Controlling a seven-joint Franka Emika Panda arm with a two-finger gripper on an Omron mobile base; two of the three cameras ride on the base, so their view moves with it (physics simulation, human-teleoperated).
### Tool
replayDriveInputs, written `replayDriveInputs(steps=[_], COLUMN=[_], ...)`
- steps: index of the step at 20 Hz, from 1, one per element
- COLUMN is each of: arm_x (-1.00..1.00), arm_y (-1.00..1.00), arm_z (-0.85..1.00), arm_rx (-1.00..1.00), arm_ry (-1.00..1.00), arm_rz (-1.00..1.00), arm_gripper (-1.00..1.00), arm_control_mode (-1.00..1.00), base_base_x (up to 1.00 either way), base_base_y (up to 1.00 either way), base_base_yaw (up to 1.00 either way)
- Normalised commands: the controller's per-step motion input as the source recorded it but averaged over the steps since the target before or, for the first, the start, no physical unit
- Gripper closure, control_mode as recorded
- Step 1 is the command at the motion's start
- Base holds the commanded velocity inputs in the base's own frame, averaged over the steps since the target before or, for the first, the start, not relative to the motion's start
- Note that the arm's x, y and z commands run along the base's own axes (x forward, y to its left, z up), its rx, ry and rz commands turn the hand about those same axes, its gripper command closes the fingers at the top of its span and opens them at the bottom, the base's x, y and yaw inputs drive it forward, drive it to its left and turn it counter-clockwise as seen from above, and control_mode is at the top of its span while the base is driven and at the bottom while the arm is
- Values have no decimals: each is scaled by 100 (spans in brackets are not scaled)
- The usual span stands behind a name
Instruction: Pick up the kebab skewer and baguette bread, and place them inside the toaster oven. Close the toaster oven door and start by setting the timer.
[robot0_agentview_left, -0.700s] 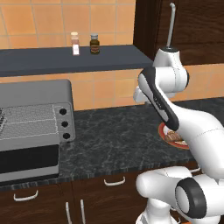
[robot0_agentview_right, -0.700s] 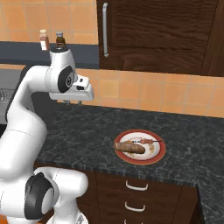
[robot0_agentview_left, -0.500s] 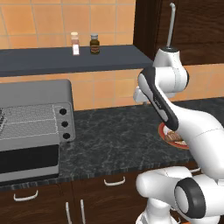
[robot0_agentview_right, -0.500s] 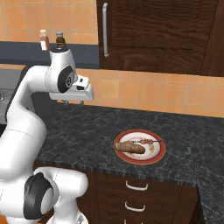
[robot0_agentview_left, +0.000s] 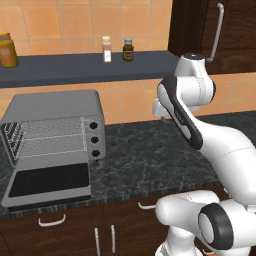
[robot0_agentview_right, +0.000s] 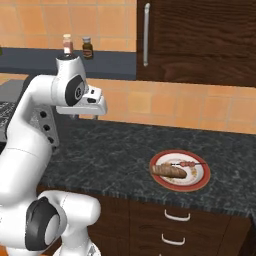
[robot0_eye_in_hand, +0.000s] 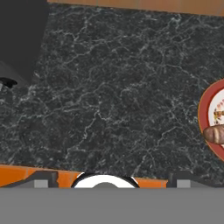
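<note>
The hand (robot0_agentview_right: 80, 116) is hanging wide open and empty above the dark table (robot0_agentview_right: 115, 150). The kebab skewer (robot0_agentview_right: 184, 164) and baguette bread (robot0_agentview_right: 169, 171) are lying on a red-rimmed plate (robot0_agentview_right: 199, 182) to the right. The toaster oven (robot0_agentview_left: 55, 117) is sitting far left, its door (robot0_agentview_left: 47, 182) lying open.

I see the dark marbled counter (robot0_agentview_left: 140, 160) carrying the toaster oven (robot0_agentview_left: 55, 125) at its left with its door (robot0_agentview_left: 47, 182) dropped open, and well to the right a red-rimmed plate (robot0_agentview_right: 181, 171), while the shelf (robot0_agentview_left: 75, 67) above holds 2 small bottles (robot0_agentview_left: 117, 49) and an orange jar (robot0_agentview_left: 7, 50).
</note>
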Motion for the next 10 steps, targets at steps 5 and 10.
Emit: replayDriveInputs(steps=[5, 10], arm_x=[0, 0], arm_y=[0, 0], arm_z=[0, 0], arm_rx=[0, 0], arm_ry=[0, 0], arm_rz=[0, 0], arm_gripper=[-100, -100], arm_control_mode=[100, 100], base_base_x=[34, 56], base_base_y=[2, 0], base_base_yaw=[-2, -9])
